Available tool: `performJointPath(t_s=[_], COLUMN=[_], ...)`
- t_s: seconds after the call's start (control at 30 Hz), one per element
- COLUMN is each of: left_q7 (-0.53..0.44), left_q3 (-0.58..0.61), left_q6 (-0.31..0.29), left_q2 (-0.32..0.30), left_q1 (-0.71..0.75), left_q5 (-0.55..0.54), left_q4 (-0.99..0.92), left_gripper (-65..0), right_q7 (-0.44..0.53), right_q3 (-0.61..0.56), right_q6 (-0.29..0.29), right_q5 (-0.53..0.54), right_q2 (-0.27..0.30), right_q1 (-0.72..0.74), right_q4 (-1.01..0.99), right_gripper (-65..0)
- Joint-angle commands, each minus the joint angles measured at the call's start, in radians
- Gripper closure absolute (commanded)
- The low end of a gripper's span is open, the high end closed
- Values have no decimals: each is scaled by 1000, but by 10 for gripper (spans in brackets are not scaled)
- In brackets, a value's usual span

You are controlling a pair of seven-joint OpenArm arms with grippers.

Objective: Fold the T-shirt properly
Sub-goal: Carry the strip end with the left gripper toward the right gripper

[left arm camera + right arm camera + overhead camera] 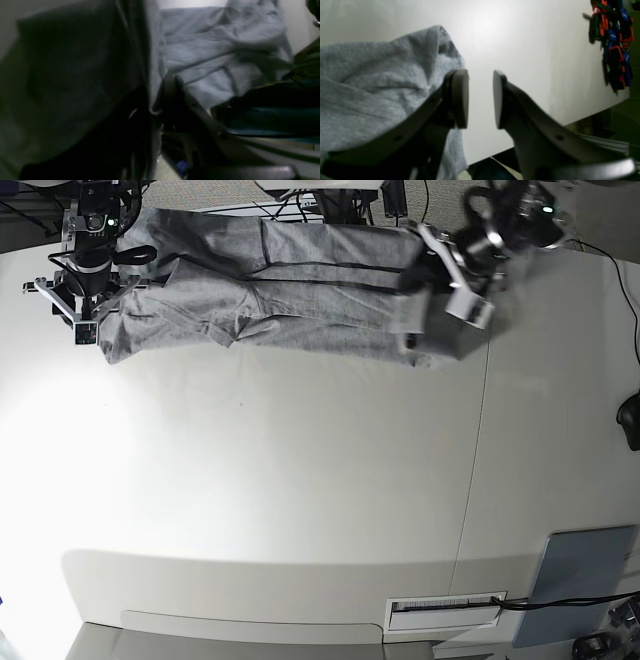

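The heather-grey T-shirt [290, 290] lies crumpled along the far edge of the white table [300, 480], plain side up. My left gripper [418, 325] is at the shirt's right end in the base view. It is shut on a cloth edge, which hangs dark and raised in front of the left wrist camera [75, 75], with the fingers [172, 92] close together. My right gripper [480, 100] is open and empty, just beside the shirt's other end [370, 87]. In the base view the right gripper [85, 320] stands at the shirt's left end.
A grey flat pad [585, 585] lies at the table's near right corner, beside a white label strip [445, 608]. A black object [630, 420] sits at the right edge. Some red and blue things [612, 45] show far off in the right wrist view.
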Motion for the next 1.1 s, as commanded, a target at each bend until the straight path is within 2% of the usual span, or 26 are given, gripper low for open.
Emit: performJointPath(t_s=[0.0, 0.13, 0.3, 0.63, 0.87, 1.07], left_q7=[-26, -24, -26, -51, -56, -56], left_q3=[30, 134, 225, 427, 447, 449], left_q6=[16, 34, 34, 34, 32, 14], left_q2=[4, 59, 111, 116, 163, 166], left_q1=[-14, -69, -103, -203, -238, -266], left_q5=[17, 113, 120, 206, 209, 200], left_q4=[18, 14, -9, -77, -146, -201], left_gripper=[0, 0, 0, 0, 0, 0], right_q7=[22, 21, 19, 18, 16, 18], right_q3=[8, 8, 8, 8, 8, 8], right_q6=[-12, -12, -12, -12, -12, -12], right_q5=[-12, -12, -12, -13, -13, -13], right_q2=[12, 12, 12, 12, 12, 11], right_q1=[0, 0, 0, 0, 0, 0], right_q4=[18, 18, 18, 18, 18, 18], right_gripper=[-172, -172, -172, -172, -172, -172])
